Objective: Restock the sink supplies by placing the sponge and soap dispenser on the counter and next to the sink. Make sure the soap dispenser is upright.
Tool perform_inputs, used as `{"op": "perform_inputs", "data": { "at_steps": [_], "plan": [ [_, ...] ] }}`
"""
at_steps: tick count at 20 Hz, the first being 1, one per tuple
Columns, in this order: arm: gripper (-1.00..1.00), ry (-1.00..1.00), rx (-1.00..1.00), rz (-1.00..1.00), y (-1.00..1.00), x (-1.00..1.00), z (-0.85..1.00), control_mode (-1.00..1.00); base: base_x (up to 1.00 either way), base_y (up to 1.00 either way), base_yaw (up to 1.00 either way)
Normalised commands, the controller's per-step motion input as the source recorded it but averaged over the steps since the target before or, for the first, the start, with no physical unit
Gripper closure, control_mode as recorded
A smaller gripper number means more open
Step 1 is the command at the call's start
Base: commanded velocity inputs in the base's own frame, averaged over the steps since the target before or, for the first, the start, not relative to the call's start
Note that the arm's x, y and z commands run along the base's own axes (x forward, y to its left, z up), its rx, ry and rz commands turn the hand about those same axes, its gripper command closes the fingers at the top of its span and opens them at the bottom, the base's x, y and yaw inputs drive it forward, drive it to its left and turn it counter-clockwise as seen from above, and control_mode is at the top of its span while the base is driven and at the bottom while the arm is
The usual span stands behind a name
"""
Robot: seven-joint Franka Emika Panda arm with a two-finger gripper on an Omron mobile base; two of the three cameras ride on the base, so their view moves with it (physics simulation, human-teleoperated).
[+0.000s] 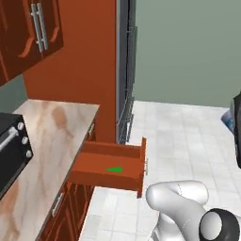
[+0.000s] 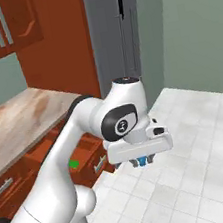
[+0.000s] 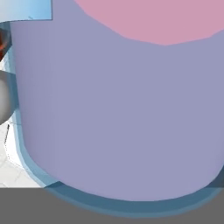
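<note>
Judged the task well short of done, with neither item set down on the counter (image 1: 52, 136). Found the sponge (image 1: 114, 169) lying flat inside the open drawer (image 1: 106, 180) below the worktop edge, untouched and well apart from the arm. Took the gripper (image 2: 143, 161) to be clenched on the soap dispenser (image 3: 122, 109), held out over the white tiled floor (image 2: 203, 170), away from the cabinets. Left to do, as a judgement: carry the bottle to the counter beside the sink, stand it upright, then fetch the sponge from the drawer and lay it there too.

Could not make out the fingertips in the hand view, with the lavender body pressed right against the lens. Caught just a small blue bit under the palm in the right base view, so could not tell whether the bottle hung upright or tilted. Could not place the sink from these views
</note>
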Motion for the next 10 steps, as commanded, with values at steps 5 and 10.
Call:
{"op": "perform_inputs", "data": {
  "at_steps": [5,10],
  "plan": [
    [1.00,0.00,0.00,0.00,0.00,0.00,0.00,1.00,-0.22,-0.22,-0.78],
    [1.00,0.00,0.00,0.00,0.00,0.00,0.00,1.00,-0.14,-0.32,-0.76]
  ]
}}
